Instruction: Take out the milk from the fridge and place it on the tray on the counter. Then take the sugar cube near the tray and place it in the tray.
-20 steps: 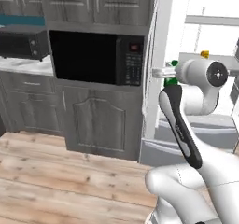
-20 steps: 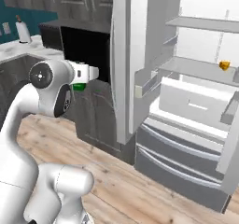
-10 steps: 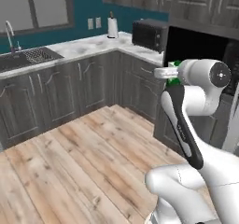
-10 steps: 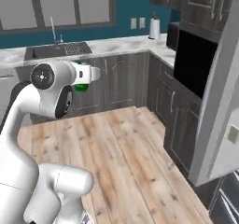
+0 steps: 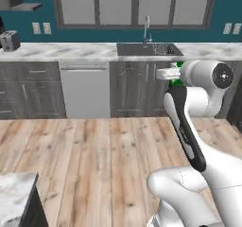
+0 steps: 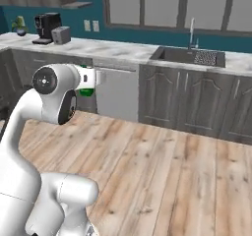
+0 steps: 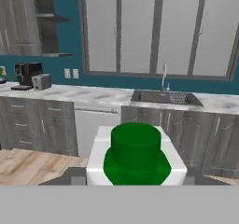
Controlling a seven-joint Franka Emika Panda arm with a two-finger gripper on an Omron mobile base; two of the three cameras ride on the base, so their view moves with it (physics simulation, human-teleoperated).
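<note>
I see the gripper [image 5: 171, 73] raised in front of the dark cabinets, closed around the milk [image 5: 177, 74], whose green shows beside the white hand. Behind it the counter [image 5: 71, 51] carries a sink [image 5: 147, 49] with its faucet [image 5: 147, 29], and a toaster [image 5: 9, 40] near the left end.

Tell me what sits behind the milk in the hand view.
Behind the milk: the counter, a sink with faucet, grey cabinets below. The carton covers the cabinet fronts directly behind it.
</note>
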